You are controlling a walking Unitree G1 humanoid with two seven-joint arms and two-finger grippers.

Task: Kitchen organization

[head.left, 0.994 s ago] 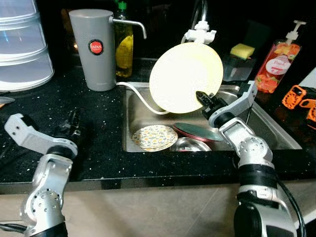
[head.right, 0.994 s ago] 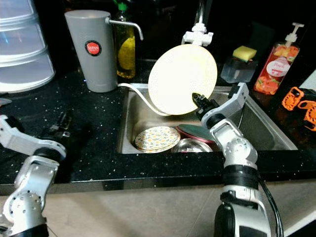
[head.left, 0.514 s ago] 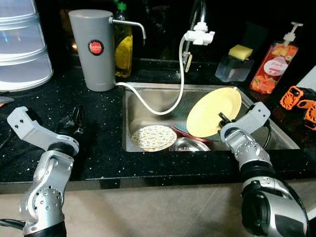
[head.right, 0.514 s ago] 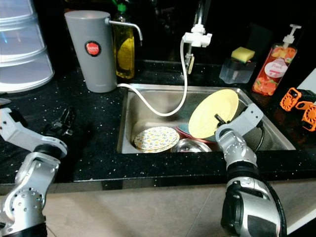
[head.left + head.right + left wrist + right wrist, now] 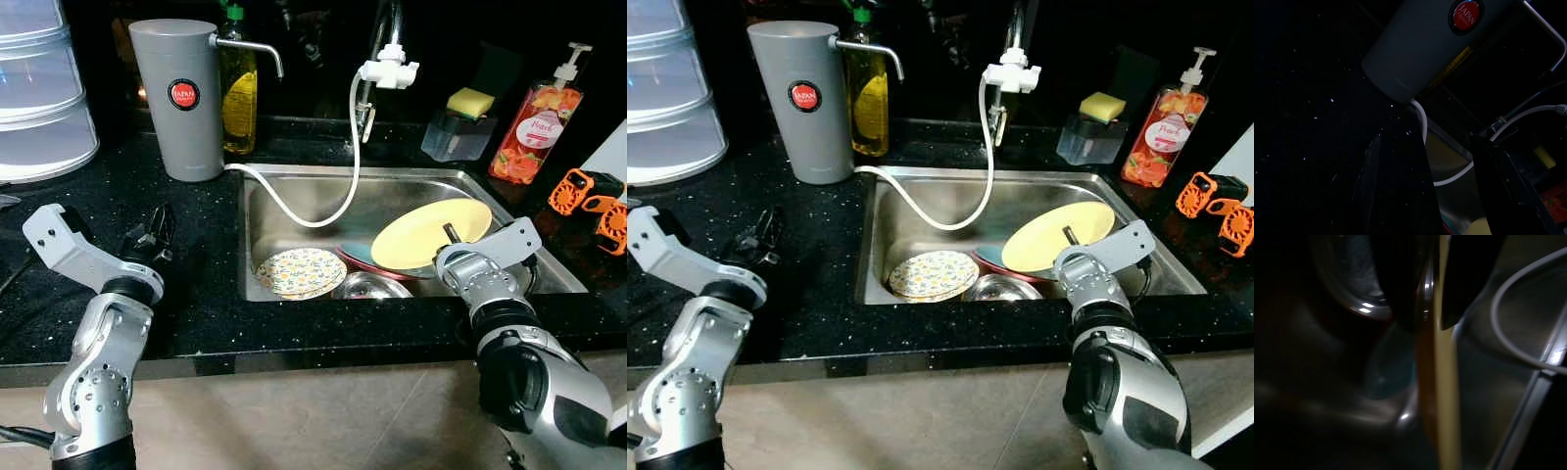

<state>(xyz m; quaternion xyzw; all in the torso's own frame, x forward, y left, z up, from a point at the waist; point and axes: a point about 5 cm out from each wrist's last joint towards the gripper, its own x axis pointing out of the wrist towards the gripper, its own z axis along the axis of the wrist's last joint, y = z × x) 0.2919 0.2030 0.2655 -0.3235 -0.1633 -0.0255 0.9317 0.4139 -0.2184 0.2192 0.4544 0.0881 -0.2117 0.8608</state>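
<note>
Left eye view: a steel sink [image 5: 294,201] is seen set into a black speckled counter [image 5: 88,211].
Sink contents: a floral patterned plate [image 5: 299,271] is lying at the front left of the basin; a steel bowl [image 5: 370,286] is just beside it at the front edge; a reddish plate [image 5: 358,262] and a teal dish [image 5: 364,252] are partly covered by the yellow plate.
Yellow plate [image 5: 431,233]: it is held tilted, close to flat, over the right part of the basin, above the other dishes; whether it touches them cannot be told.
Right gripper [image 5: 450,232]: its fingers are pinched on the near edge of the yellow plate; in the right wrist view the plate's rim [image 5: 1442,396] is seen clamped between the two black fingers [image 5: 1400,279].
Left gripper [image 5: 157,235]: it is held over the counter left of the sink, pointing toward the back of the counter; in the left wrist view the two fingers [image 5: 1371,191] are seen spread apart with nothing between them.
Grey dispenser [image 5: 179,98]: it stands upright at the back left corner of the sink, bearing a red round label; a white hose [image 5: 338,186] is run from its base across the basin up to the tap fitting [image 5: 388,69].
Oil bottle [image 5: 239,93]: yellow liquid is seen inside; it stands just behind the dispenser.
Clear holder [image 5: 455,135]: a yellow sponge [image 5: 470,101] is resting on top.
Soap bottle [image 5: 532,132]: a pump bottle with orange-red contents, placed right of the holder.
Orange clips [image 5: 588,194]: they are lying on the counter at the far right.
Stacked clear containers [image 5: 39,88]: they are seen at the far left.
</note>
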